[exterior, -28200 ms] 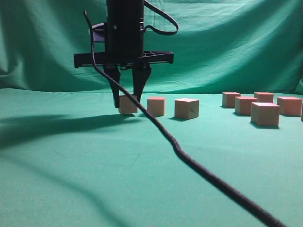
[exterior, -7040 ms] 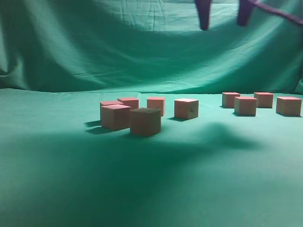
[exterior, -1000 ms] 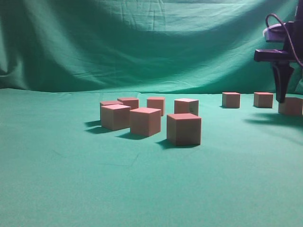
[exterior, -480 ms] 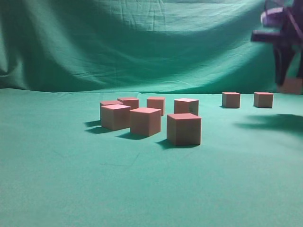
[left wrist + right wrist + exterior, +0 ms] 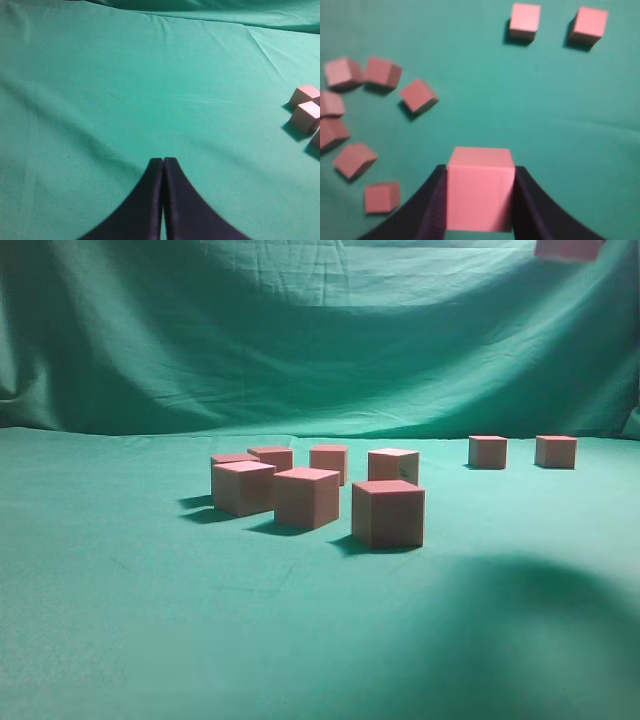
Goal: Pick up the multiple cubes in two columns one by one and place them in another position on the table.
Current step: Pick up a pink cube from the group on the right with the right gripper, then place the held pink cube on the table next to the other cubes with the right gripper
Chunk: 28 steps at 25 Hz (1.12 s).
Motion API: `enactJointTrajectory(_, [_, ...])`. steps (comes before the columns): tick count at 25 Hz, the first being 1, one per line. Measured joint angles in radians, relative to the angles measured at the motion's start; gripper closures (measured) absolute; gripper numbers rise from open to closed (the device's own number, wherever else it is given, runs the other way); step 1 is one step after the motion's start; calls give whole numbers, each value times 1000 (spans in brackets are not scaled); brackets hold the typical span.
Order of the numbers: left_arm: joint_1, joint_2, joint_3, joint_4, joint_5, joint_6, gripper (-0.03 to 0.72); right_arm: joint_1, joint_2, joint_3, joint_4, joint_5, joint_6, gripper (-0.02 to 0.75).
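My right gripper is shut on a salmon cube and holds it high above the table. In the exterior view only that cube's underside shows at the top right edge. Several cubes stand in a loose cluster at mid-table, the nearest one in front; they lie at the left of the right wrist view. Two cubes stand at the back right, also in the right wrist view. My left gripper is shut and empty over bare cloth.
A draped green cloth backdrop closes off the far side of the table. Three cubes sit at the right edge of the left wrist view. A broad shadow lies on the cloth at the front right.
My right gripper has lifted a cube from the back right of the table and risen out of the top of the exterior view. The other cubes have not moved.
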Motion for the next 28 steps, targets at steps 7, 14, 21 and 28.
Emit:
enactJointTrajectory(7, [0,0,0,0,0,0,688,258,-173,268,1,4,-10,467])
enactJointTrajectory(14, [0,0,0,0,0,0,688,501,-177,431,1,-162,-25,467])
enactJointTrajectory(21, [0,0,0,0,0,0,688,536,-57,462,3,-279,-40,467])
enactJointTrajectory(28, [0,0,0,0,0,0,688,536,72,462,3,-347,-75,467])
